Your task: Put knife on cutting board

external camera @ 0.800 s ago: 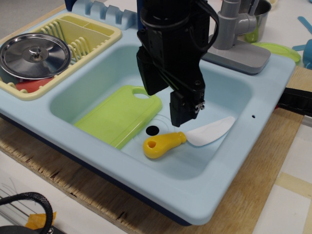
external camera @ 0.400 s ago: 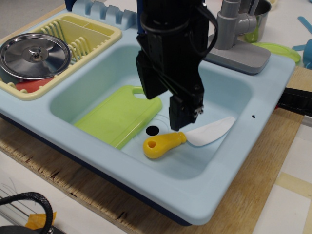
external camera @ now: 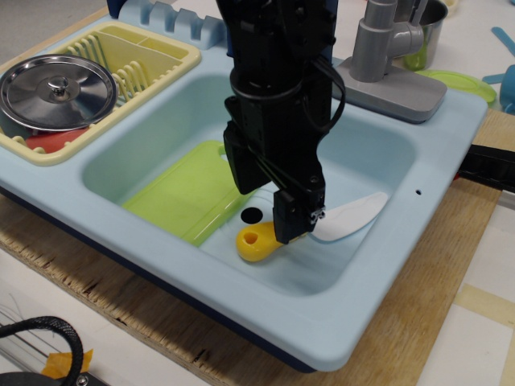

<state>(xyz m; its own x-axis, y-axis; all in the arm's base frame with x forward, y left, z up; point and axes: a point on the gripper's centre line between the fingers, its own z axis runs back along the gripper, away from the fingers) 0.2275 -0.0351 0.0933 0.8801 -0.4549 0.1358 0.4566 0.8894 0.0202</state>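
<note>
The black robot gripper [external camera: 292, 223] stood over the yellow handle of the small white-bladed plastic knife [external camera: 342, 218], its opening indiscernible. The knife lay in the pale blue sink [external camera: 378, 153] beside the flat lime-green cutting board [external camera: 181, 191].

Gripper descent onto the knife handle.
Across the earlier frames the gripper [external camera: 291, 227] hangs above and behind the knife [external camera: 310, 227], whose yellow handle shows in full; now it is lower and shifted toward the handle, covering its middle, and the arm also hides more of the cutting board [external camera: 187, 193].
</note>
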